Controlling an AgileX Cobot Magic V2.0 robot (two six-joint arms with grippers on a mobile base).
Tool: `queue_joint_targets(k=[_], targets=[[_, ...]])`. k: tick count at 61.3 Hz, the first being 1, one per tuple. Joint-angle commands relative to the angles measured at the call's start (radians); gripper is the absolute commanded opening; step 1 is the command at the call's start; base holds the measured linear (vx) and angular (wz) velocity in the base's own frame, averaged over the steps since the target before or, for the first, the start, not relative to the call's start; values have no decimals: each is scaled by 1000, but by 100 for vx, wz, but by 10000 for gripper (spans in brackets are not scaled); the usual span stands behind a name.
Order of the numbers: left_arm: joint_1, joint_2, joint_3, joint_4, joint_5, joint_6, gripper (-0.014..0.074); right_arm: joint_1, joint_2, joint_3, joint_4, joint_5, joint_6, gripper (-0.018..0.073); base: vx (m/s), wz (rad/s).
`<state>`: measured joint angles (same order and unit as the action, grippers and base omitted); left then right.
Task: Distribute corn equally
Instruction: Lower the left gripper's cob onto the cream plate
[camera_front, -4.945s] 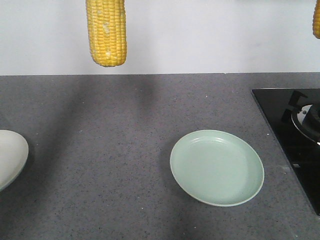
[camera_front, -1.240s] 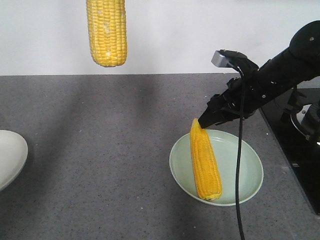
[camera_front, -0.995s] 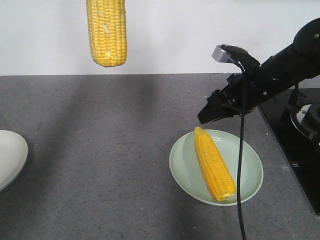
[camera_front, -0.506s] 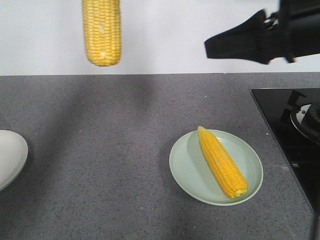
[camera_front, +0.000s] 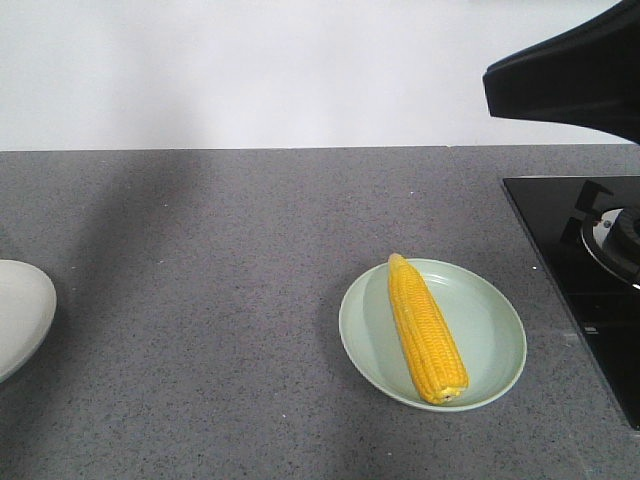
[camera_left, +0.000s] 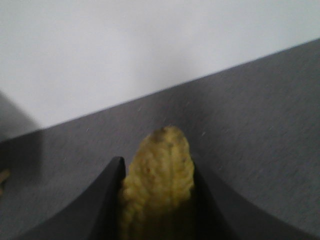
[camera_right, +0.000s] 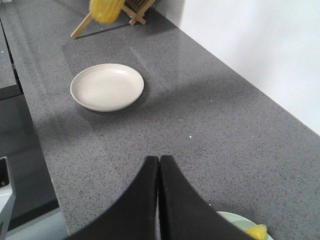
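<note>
A speckled dark grey stone countertop filled the scene, with a black glass hob at its right edge. Near the front right sat a round pale green plate, and a bright yellow corn cob lay across it, tip toward the back. A second round cream plate sat bare at the left edge.

The right gripper, which had released that cob earlier, had lifted well clear, its black fingers pressed together on nothing.

The left gripper had its fingers clamped around another yellow cob, now moved out of the front view where it had hung before.

Judging from this, one plate was served, and the held cob probably belonged on the cream plate.
</note>
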<state>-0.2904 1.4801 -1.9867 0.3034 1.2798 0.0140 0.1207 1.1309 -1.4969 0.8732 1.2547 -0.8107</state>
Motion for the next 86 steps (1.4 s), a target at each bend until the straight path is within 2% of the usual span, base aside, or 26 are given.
queue_joint_targets(k=[1, 8, 11, 26, 35, 47, 76, 86], targets=[[-1, -79, 160, 120, -28, -57, -6, -3, -14, -24, 37, -35, -11, -8, 0, 0], [3, -123, 355, 179, -29, -77, -6, -3, -14, -24, 37, -19, -11, -7, 0, 0], [19, -133, 415, 182, -35, -86, -6, -3, -16, -24, 37, -6, -11, -7, 0, 0], [171, -139, 640, 177, -134, -102, -6, -3, -16, -24, 42, 34, -2, -6, 0, 0], [238, -139, 659, 161, -193, -102, -6, -3, -16, -24, 46, 34, -2, -4, 0, 0], [267, -118, 659, 60, -284, -98, -6, -3, -16, -24, 72, 34, -2, -4, 0, 0], [290, 35, 660, 66, -292, -91, -3, -3, -16, -24, 71, 34, -2, -4, 0, 0], [290, 62, 660, 66, -284, -100, 33, -3, -16, -24, 71, 34, -2, -4, 0, 0]])
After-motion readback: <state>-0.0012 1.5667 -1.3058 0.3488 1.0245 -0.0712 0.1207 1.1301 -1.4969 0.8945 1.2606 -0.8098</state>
